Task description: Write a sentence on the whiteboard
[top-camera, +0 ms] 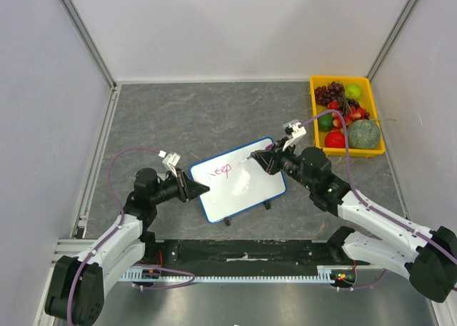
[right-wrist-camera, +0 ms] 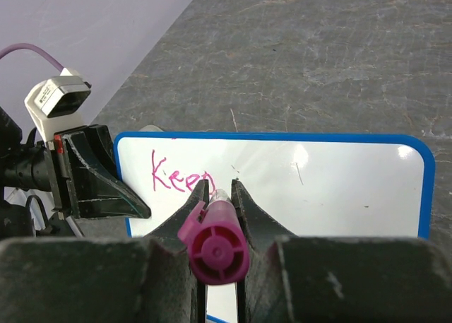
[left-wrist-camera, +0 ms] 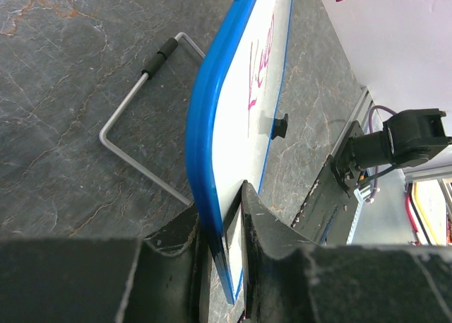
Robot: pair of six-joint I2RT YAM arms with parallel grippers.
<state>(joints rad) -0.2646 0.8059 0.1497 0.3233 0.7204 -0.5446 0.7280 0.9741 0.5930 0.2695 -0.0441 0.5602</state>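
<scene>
At the table (top-camera: 178,119) centre, the whiteboard (top-camera: 246,190) bears "Keep" of the sentence (top-camera: 219,171); the left gripper (left-wrist-camera: 222,217) clamps its nine o'clock edge, and the right gripper (right-wrist-camera: 219,192), at one o'clock, pinches a magenta marker (right-wrist-camera: 214,249)

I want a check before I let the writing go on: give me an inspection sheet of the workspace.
Surface: grey mottled table top.
Job's things: whiteboard with blue rim, mid-table; sentence reads only "Keep" so far.
Clutter: yellow bin of fruit at the far right, apart from the board.
Grippers: left gripper shut on the board's left edge; right gripper shut on a magenta marker over the board.
Cables: purple cables loop along both arms.
Surroundings: white walls, aluminium frame.
</scene>
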